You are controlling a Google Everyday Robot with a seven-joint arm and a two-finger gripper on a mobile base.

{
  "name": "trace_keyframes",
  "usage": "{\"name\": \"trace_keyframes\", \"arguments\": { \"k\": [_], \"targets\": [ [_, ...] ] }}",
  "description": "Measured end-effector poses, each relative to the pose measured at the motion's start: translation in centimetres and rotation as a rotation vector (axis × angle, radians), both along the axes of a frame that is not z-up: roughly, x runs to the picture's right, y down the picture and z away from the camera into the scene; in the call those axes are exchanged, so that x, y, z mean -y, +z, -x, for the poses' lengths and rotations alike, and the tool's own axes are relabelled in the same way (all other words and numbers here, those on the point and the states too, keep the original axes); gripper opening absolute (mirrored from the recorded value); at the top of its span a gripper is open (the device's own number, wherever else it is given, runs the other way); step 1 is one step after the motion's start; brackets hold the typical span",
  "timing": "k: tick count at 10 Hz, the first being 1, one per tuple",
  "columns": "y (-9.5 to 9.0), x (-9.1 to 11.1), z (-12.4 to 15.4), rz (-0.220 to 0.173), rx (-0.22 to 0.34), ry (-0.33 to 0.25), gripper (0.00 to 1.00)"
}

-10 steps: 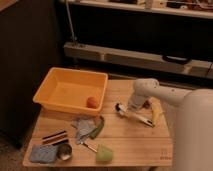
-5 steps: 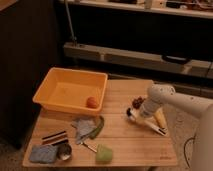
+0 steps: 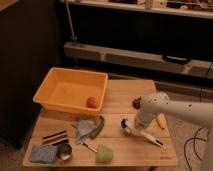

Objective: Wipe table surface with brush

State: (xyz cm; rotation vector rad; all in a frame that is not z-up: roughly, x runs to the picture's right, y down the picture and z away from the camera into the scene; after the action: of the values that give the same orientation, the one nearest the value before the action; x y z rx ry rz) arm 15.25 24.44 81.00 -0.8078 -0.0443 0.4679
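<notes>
**At the table's right side, arm bent down onto the brush**

From the right edge the white arm comes in nearly level above the wood. It turns at a rounded joint and drops steeply toward the front left. The gripper at its end is down at the tabletop, right at the head end of the brush. The gripper is clamped on the brush.

The brush lies low on the front right part of the table, slanting. Its head end is at the gripper, and its white handle runs out toward the front-right corner, with a dark mark at the far tip.

A yellow thing lies on the wood just right of the gripper. A small dark thing sits beside the joint.

An orange tub stands back left, with a small ball in its front right corner. In front of the tub are a grey cloth, dark strips, a blue sponge, a short utensil and a green cup, all well apart from the gripper.
</notes>
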Motion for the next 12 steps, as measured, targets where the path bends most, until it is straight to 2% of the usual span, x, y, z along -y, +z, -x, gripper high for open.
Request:
{"name": "trace_keyframes", "arguments": {
  "k": [2, 4, 6, 9, 12],
  "targets": [
    [-0.2, -1.6, 3.2, 0.016, 0.044, -0.050, 0.00],
    [-0.1, -1.5, 6.5, 0.015, 0.106, -0.089, 0.00],
    [-0.3, -1.1, 8.2, 0.001, 0.150, -0.111, 0.00],
    [1.3, 1.3, 9.6, -0.030, 0.169, -0.108, 0.00],
    [5.4, 5.2, 7.9, -0.035, 0.123, -0.071, 0.00]
  ]
}}
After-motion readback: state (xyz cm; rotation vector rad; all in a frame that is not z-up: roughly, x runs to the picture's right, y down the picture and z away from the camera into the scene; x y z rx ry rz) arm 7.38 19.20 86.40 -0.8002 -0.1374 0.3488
